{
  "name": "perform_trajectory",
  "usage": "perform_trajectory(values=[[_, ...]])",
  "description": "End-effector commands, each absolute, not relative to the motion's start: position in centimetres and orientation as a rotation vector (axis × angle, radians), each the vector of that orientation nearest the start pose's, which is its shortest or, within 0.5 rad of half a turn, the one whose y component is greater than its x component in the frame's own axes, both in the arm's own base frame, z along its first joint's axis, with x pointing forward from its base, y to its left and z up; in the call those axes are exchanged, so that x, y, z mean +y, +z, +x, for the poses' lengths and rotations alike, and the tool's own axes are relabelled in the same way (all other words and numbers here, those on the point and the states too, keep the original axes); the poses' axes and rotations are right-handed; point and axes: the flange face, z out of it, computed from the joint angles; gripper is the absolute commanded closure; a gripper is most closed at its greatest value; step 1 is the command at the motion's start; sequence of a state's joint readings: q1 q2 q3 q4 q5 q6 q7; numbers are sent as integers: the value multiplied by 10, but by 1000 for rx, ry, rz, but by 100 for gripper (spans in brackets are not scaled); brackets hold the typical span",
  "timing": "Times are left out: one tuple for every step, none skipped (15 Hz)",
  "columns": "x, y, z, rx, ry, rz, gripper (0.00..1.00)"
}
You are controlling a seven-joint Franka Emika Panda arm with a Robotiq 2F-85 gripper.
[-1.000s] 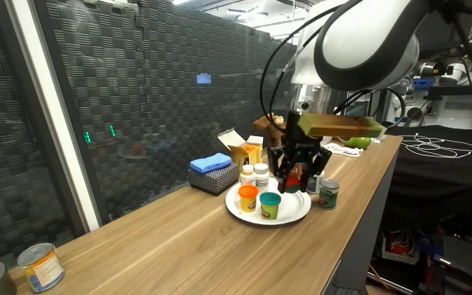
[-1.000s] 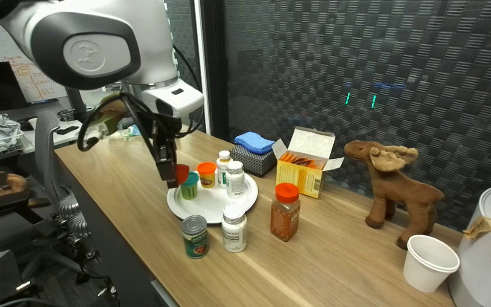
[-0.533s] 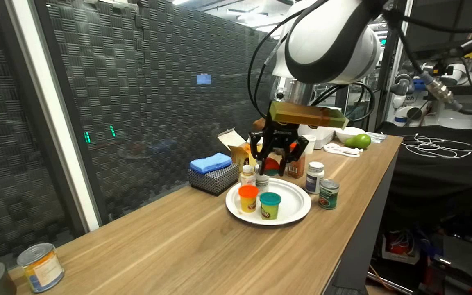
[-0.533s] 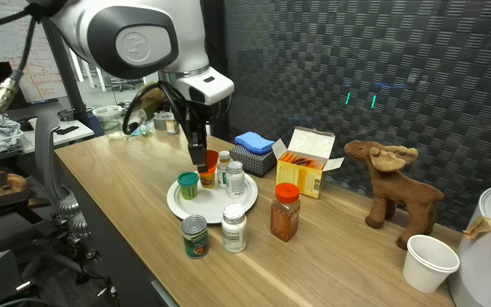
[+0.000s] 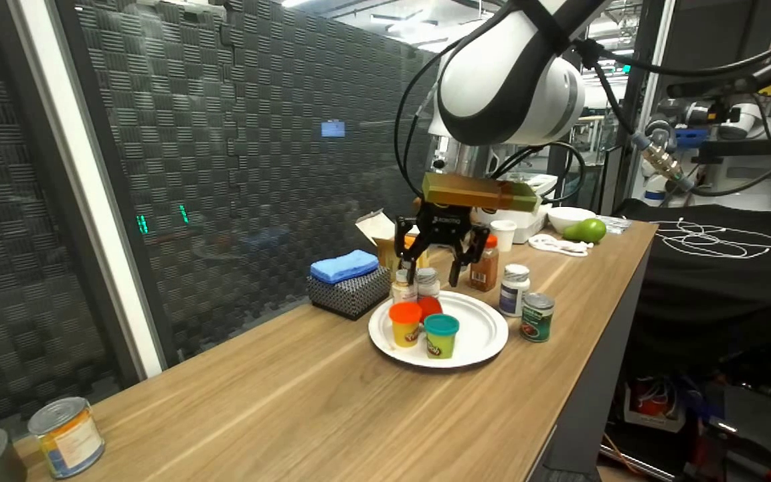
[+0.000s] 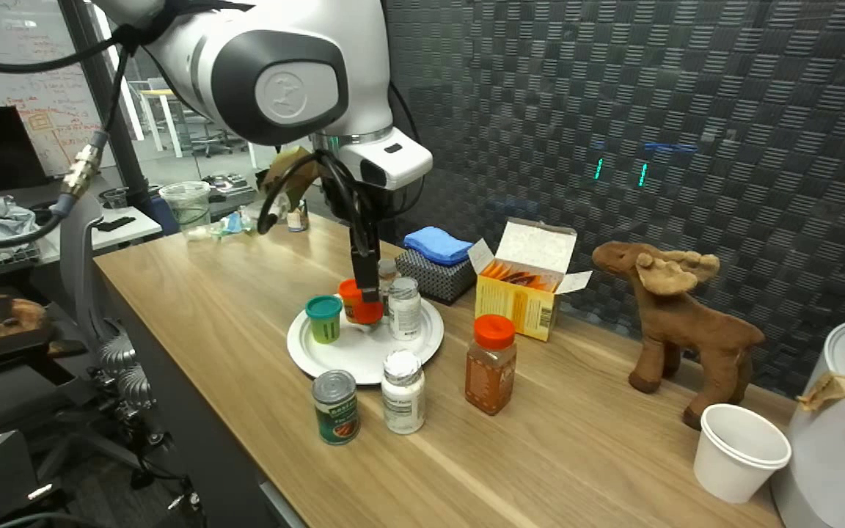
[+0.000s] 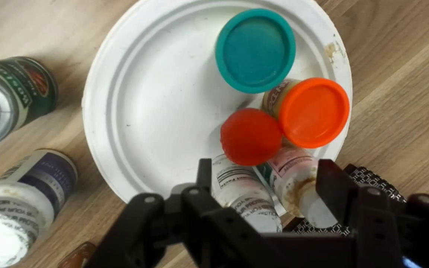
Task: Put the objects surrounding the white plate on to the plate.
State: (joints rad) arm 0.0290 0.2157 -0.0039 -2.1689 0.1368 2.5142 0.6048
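The gripper [image 5: 432, 278] stands parted and empty; the red ball [image 7: 251, 136], newly released, shows over the plate [image 7: 155, 93] beside the orange tub [image 7: 314, 113], perhaps not yet settled. The can [image 6: 336, 411], a white bottle [image 6: 403, 400] and the red-capped bottle [image 6: 492, 367] stand off it, presumably still to be placed.

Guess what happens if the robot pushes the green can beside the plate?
The green can looks like shiny metal on top, so it's probably stiff. It stands taller than wide, so a high push might tip it. Toppled, its round shape could roll.
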Motion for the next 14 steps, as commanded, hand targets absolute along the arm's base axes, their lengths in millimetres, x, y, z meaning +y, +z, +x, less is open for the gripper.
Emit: perform_trajectory(values=[[12, 317, 580, 998, -130, -2824, 0], [12, 318, 579, 997, -130, -2821, 0], [12, 318, 578, 997, -131, -2821, 0], [12, 318, 577, 995, -133, -2818, 0], [12, 318, 576, 993, -137, -2815, 0], [11, 320, 575, 996, -144, -2810, 0], [9, 324, 574, 1015, -162, -2793, 0], [7, 329, 574, 1038, -178, -2773, 0], [3, 337, 575, 1062, -193, -2739, 0], [-1, 346, 575, 1099, -215, -2683, 0], [-4, 355, 575, 1142, -237, -2624, 0], [-10, 367, 575, 1198, -269, -2563, 0], [-17, 376, 574, 1240, -306, -2515, 0], [-25, 386, 573, 1284, -341, -2470, 0]])
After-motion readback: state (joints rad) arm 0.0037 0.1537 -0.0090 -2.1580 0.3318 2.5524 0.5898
